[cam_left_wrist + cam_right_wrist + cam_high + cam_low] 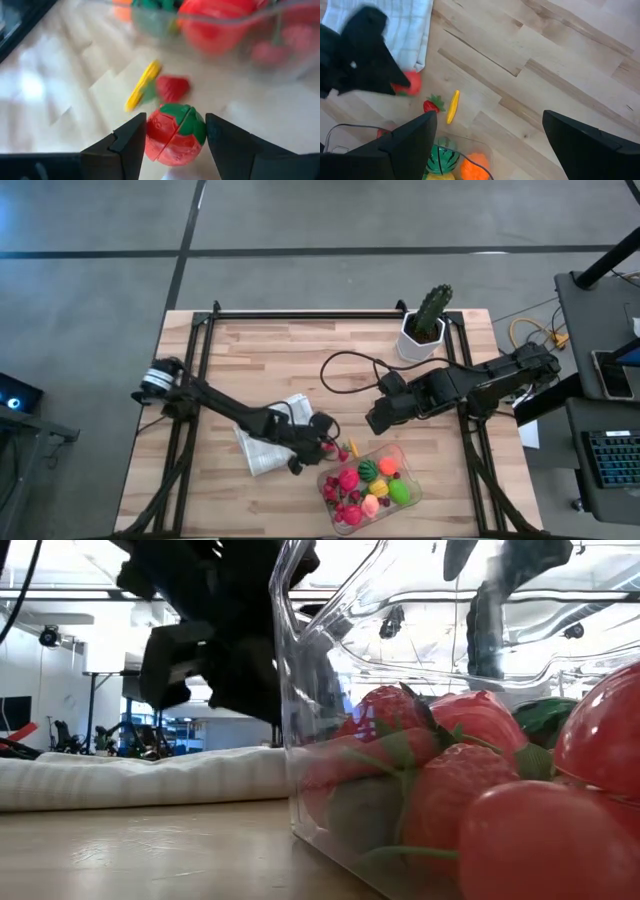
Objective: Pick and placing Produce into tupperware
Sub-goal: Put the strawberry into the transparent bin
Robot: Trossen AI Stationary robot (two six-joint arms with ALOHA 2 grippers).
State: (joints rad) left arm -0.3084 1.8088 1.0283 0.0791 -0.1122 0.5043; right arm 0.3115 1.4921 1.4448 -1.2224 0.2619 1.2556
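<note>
Left gripper (175, 137) jaws narrowed around red tomato (175, 134) held above table just beside tupperware (405, 463), pads flanking it; tub lies directly ahead past strawberry (172, 88) and banana (142, 85); right gripper (487, 140) wide open, empty, farther off.

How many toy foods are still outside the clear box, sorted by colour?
Red: 2, a tomato in the left hand and a small strawberry
Yellow: 1, a long thin piece beside the strawberry
Total: 3 that can be seen outside the clear box
</note>
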